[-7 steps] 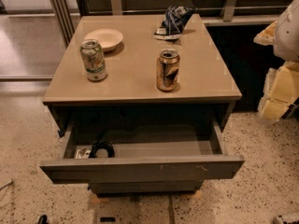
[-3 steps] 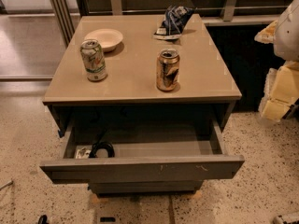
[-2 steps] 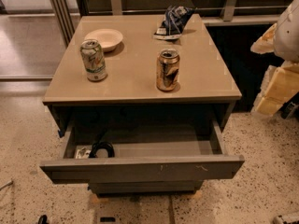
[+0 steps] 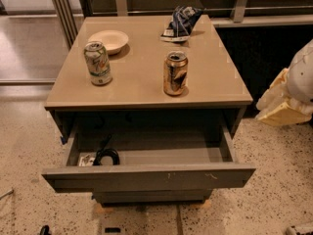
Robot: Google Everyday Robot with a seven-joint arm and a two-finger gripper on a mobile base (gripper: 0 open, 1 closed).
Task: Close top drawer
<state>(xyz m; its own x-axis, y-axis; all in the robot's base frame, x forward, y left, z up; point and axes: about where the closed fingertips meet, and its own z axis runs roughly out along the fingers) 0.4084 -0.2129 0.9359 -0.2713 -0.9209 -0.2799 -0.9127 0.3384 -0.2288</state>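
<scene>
The top drawer [image 4: 146, 176] of the grey cabinet stands pulled out wide. Its flat dark-grey front faces me, with small pale scratches right of middle. Inside, at the left, lie a coiled black cable [image 4: 105, 155] and a small pale item [image 4: 86, 159]. My arm's white and cream end, with the gripper [image 4: 279, 106], hangs at the right edge of the view. It is beside the cabinet's right side, apart from the drawer and touching nothing that I can see.
On the tan cabinet top [image 4: 142, 84] stand a green-white can [image 4: 98, 62], a brown-gold can [image 4: 175, 73], a pale bowl [image 4: 108, 40] and a dark chip bag [image 4: 180, 22]. A narrower drawer front [image 4: 151, 197] shows below. Speckled floor surrounds the cabinet.
My arm at the right edge has shifted a little to the left, toward the cabinet. The drawer and the things on top have not moved.
</scene>
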